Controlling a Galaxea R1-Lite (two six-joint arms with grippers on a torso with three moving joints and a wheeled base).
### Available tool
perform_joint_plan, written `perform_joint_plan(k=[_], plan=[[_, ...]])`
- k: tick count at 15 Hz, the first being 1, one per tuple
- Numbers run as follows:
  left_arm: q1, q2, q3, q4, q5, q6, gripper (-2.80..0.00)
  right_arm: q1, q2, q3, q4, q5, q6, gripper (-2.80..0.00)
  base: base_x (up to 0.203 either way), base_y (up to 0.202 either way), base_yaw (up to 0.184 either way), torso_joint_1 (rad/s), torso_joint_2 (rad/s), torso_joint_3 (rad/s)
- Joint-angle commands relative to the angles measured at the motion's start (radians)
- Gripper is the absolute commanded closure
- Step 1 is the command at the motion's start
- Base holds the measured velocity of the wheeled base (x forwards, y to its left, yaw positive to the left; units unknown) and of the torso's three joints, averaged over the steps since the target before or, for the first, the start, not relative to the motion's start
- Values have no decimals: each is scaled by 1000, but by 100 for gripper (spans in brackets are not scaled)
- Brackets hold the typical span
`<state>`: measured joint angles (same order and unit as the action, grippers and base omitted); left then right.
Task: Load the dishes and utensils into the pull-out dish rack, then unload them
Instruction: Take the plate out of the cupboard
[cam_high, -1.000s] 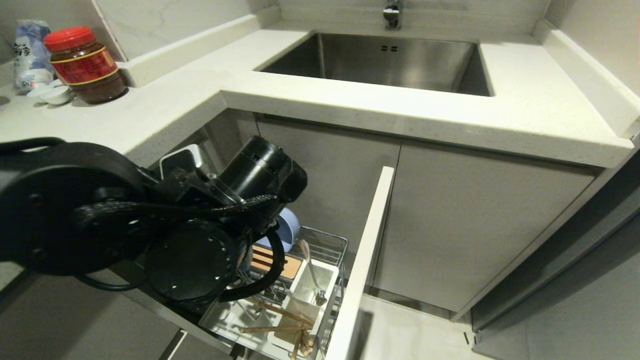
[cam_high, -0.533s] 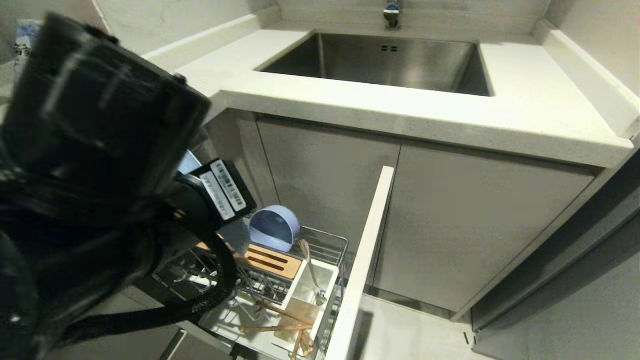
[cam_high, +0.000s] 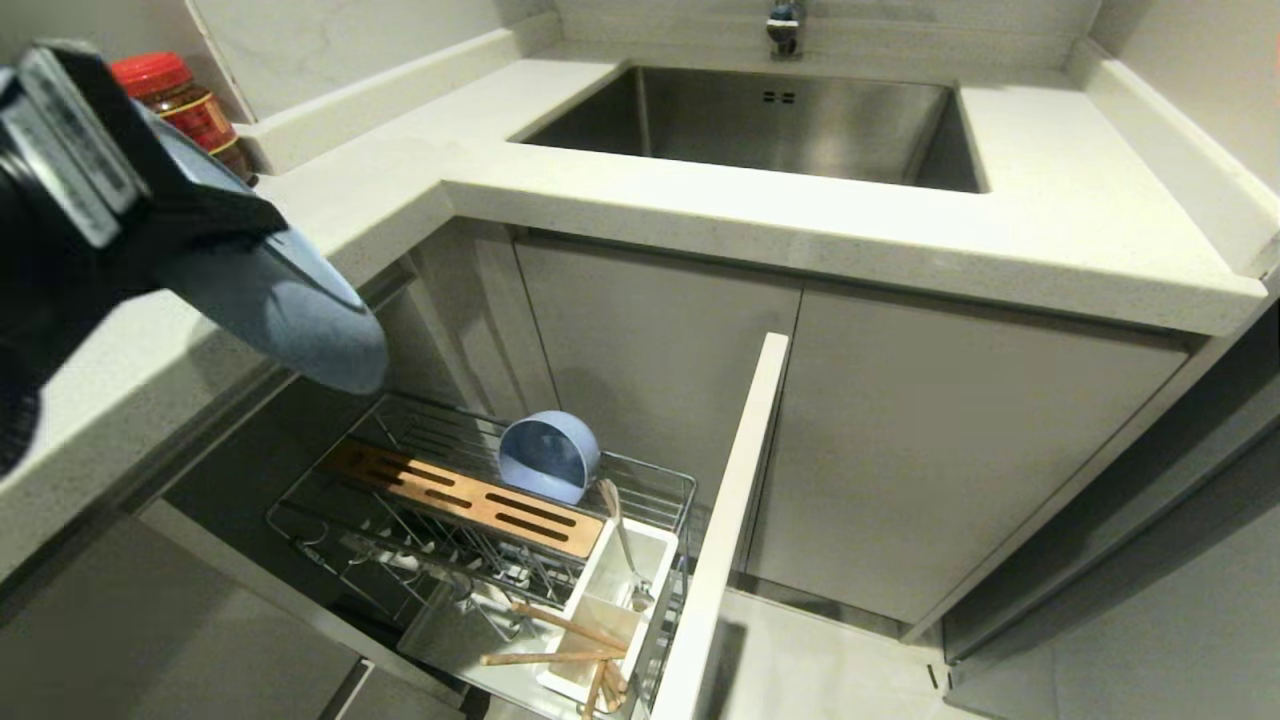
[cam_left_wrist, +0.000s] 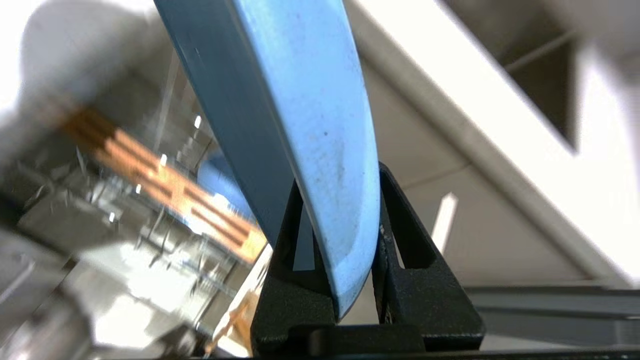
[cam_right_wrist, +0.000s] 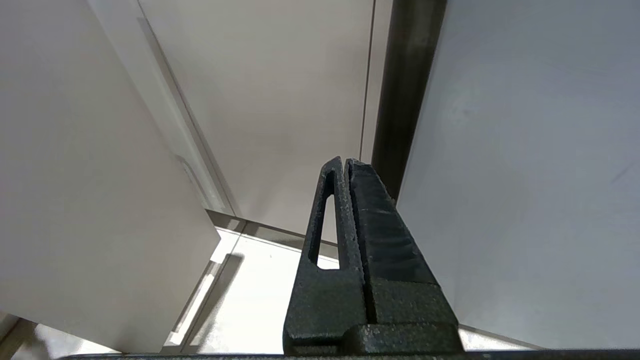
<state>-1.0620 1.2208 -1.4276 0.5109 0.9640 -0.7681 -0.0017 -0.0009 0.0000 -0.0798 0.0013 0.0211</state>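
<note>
Clamped between the black fingers (cam_left_wrist: 405, 280) of the left claw (cam_left_wrist: 345, 280) is the rim of the light blue plate (cam_left_wrist: 320, 150), which is held up at the left of the head view, above the table (cam_high: 700, 215) edge and well clear of the pull-out dish rack (cam_high: 470, 520). Behind the plate a red-lidded jar (cam_high: 175, 90) is partly hidden. In the rack the blue bowl (cam_high: 548, 455) is seen on its side beside the wooden bar (cam_high: 470, 495); the spoon (cam_high: 622, 540) and chopsticks (cam_high: 560, 640) are lodged in the white utensil box (cam_high: 610, 600), just inside the white front panel (cam_high: 725, 520). The steel sink (cam_high: 770, 120) is set in the table beyond. The right claw (cam_right_wrist: 345, 200) is seen pressed shut on nothing, beside cabinet doors (cam_right_wrist: 280, 100).
</note>
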Motion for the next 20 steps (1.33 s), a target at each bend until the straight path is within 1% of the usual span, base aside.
perform_joint_plan(k=[1, 4, 5, 8, 10, 12, 13, 15, 16, 17, 19, 20], plan=[[15, -80, -55, 2, 6, 46, 0, 0, -1, 26, -1, 0, 0, 0, 0, 0, 0, 0, 0, 0], [135, -107, -106, 2, 6, 140, 0, 0, -1, 26, 0, 0, 0, 0, 0, 0, 0, 0, 0, 0], [197, -114, -115, 2, 6, 175, 0, 0, -1, 26, 0, 0, 0, 0, 0, 0, 0, 0, 0, 0], [415, -117, -124, 6, 5, 283, 0, 0, -1, 26, -1, 0, 0, 0, 0, 0, 0, 0, 0, 0], [554, -116, -125, 7, 5, 372, 0, 0, -1, 26, -1, 0, 0, 0, 0, 0, 0, 0, 0, 0], [653, -109, -126, 8, 13, 525, 0, 0, -1, 26, -1, 0, 0, 0, 0, 0, 0, 0, 0, 0], [710, -94, -131, 9, 25, 576, 0, 0, -1, 26, -1, 0, 0, 0, 0, 0, 0, 0, 0, 0], [816, -49, -165, 40, 40, 621, 0, 0, -1, 26, -1, 0, 0, 0, 0, 0, 0, 0, 0, 0], [869, -23, -211, 117, 41, 633, 0, 0, -1, 26, 0, 0, 0, 0, 0, 0, 0, 0, 0, 0], [894, -1, -265, 230, 42, 640, 0, 0, -1, 26, -2, 0, 0, 0, 0, 0, 0, 0, 0, 0], [928, 47, -365, 472, 45, 645, 0, 0, -1, 26, -2, 0, 0, 0, 0, 0, 0, 0, 0, 0], [936, 71, -404, 571, 52, 646, 0, 0, -1, 26, 0, 0, 0, 0, 0, 0, 0, 0, 0, 0]])
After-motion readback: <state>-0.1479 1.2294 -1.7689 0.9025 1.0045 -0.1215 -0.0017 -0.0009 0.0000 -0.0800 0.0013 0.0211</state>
